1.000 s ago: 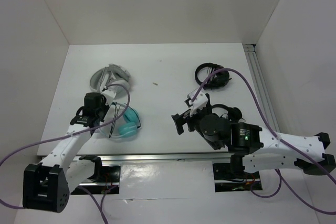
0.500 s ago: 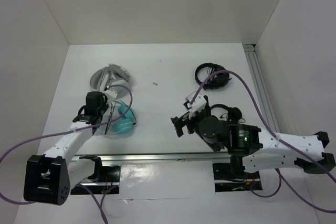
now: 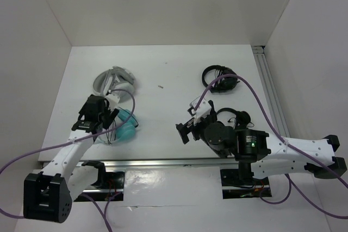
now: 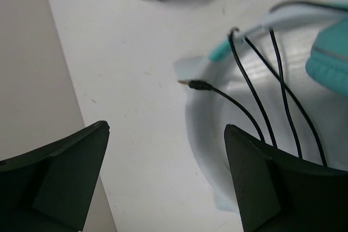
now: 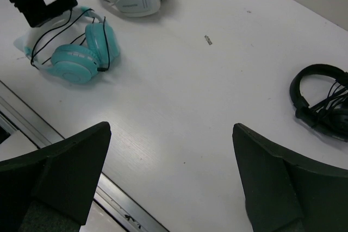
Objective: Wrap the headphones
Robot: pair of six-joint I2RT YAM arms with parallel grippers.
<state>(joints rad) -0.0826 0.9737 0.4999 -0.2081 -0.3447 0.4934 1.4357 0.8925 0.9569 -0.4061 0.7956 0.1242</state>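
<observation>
The headphones (image 3: pixel 126 126) lie at the front left of the table, with teal cups (image 5: pixel 79 54), a pale headband (image 4: pixel 205 134) and a thin black cable (image 4: pixel 255 117) looped several times across the band. The cable's plug (image 4: pixel 191 84) lies loose on the table. My left gripper (image 3: pixel 107 117) hovers over the headband's left side. It is open (image 4: pixel 166 129), with the cable's plug, bare table and the band's edge between its fingers. My right gripper (image 3: pixel 185 130) hangs open (image 5: pixel 172 129) above bare table near the middle front, well right of the headphones.
Grey-white headphones (image 3: pixel 113 81) lie just behind the teal pair. Black headphones (image 3: pixel 220 78) sit at the back right, and another black pair (image 3: pixel 239 117) is partly under my right arm. A small bit (image 3: pixel 161 86) lies mid-table. A metal rail (image 3: pixel 163 162) runs along the near edge.
My left gripper went from shut to open, let go of the cable and rose a little. The teal headphones shifted slightly up and left. The right arm barely moved.
</observation>
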